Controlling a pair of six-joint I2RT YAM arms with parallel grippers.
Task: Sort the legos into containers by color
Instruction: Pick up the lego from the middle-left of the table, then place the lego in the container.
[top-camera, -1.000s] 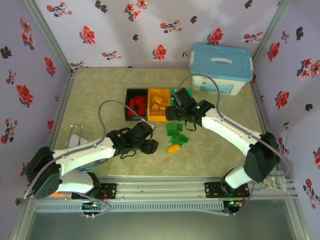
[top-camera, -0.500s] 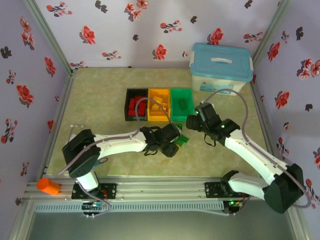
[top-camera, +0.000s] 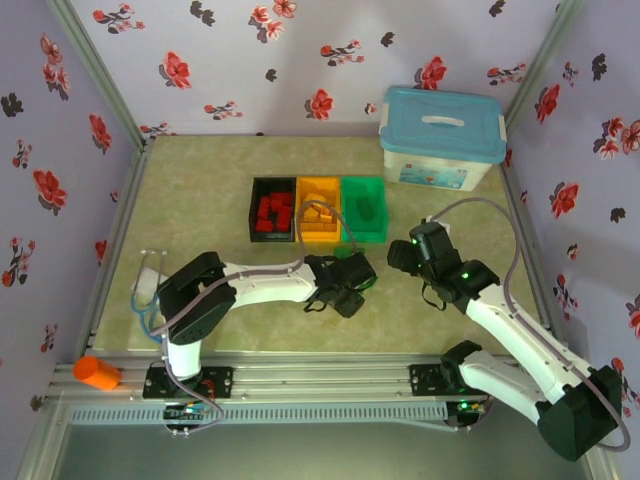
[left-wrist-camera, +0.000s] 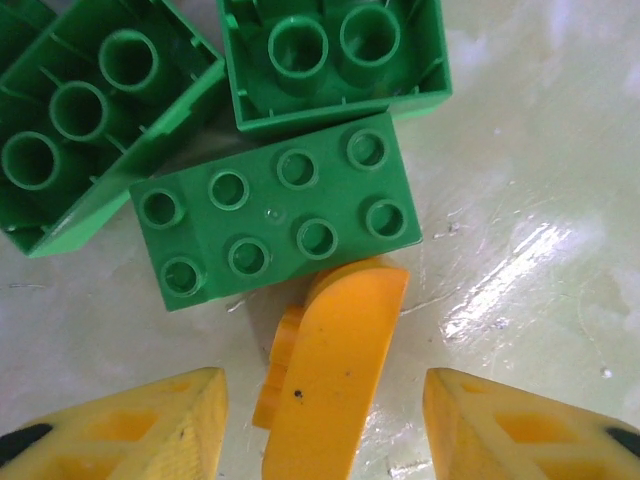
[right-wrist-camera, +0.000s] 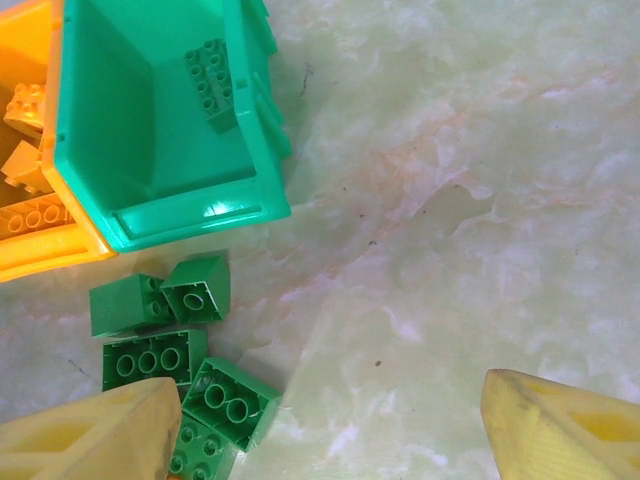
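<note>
Step in hand, by my read: the left end effector (left-wrist-camera: 320, 400) picks the yellow-orange brick (left-wrist-camera: 338, 340) for the yellow-orange bin (top-camera: 320, 239). Its fingers (left-wrist-camera: 120, 425) are spread, one on each side of the brick, with bench (left-wrist-camera: 520, 200) showing in both gaps and nothing pinched yet. The brick lies flat between the fingers, flat side up, slightly skewed to the finger line. Its far end touches, or nearly touches, a stud-up green brick (left-wrist-camera: 275, 225) just ahead of the fingertips, with upturned green bricks (left-wrist-camera: 335, 60) beyond that. To do it well: square the wrist to the brick's long sides and go low, so the pads meet those sides and not the rounded far end, which looks likely to slip. Then lift straight up before travelling so the green neighbour isn't dragged. The brick's near end is cut off by the frame, so how deep it sits between the fingers is unclear. The right end effector (right-wrist-camera: 330, 400) is spread wide and empty over bare bench. The green bin (right-wrist-camera: 150, 120) is ahead of it and loose green bricks (right-wrist-camera: 150, 330) lie beside one finger. Best to keep the two arms apart.
</note>
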